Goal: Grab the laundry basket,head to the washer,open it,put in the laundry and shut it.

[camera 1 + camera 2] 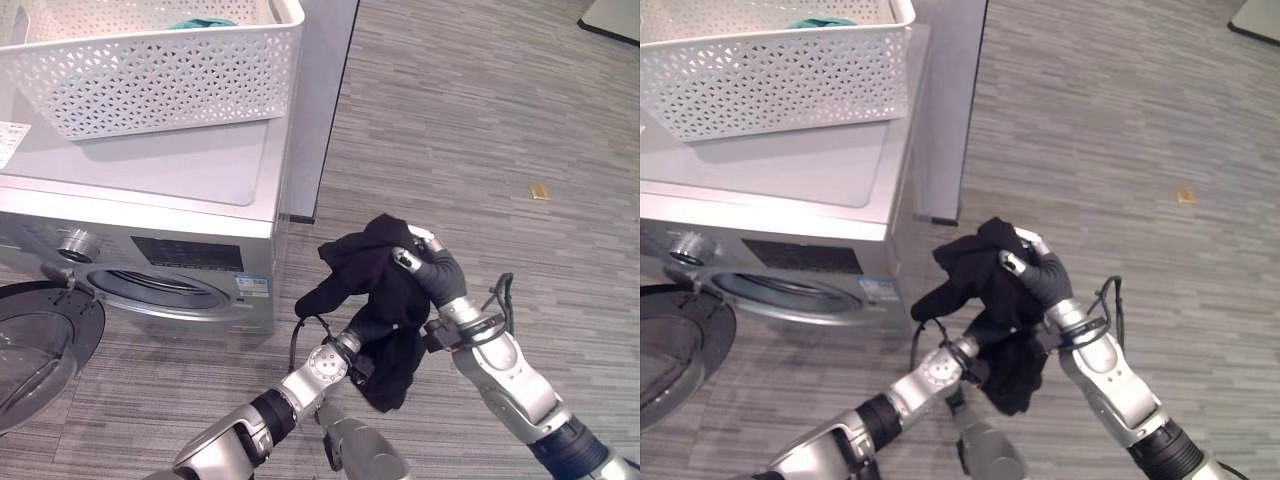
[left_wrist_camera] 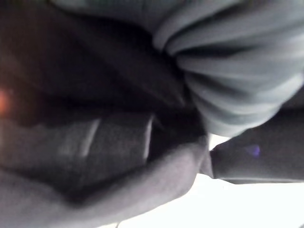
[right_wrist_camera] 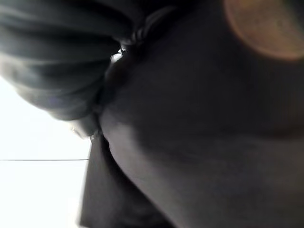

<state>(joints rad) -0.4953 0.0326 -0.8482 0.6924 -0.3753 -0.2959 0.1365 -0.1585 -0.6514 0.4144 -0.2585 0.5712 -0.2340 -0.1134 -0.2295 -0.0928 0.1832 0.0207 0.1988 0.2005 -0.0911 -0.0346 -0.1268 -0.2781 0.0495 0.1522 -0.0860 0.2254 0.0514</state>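
A black garment hangs bunched in the air to the right of the washer's front, held between both hands. My right hand comes up from the lower right with its fingers curled over the top of the cloth. The back of my left hand reaches up into the garment from below, its fingers buried in the cloth. The silver washer stands at the left, its round door swung open beside the drum opening. A white lattice basket sits on the washer's top with teal laundry in it.
A grey panel stands upright against the washer's right side. Striped grey carpet spreads to the right, with a small yellow scrap lying on it. A white object shows at the far right corner.
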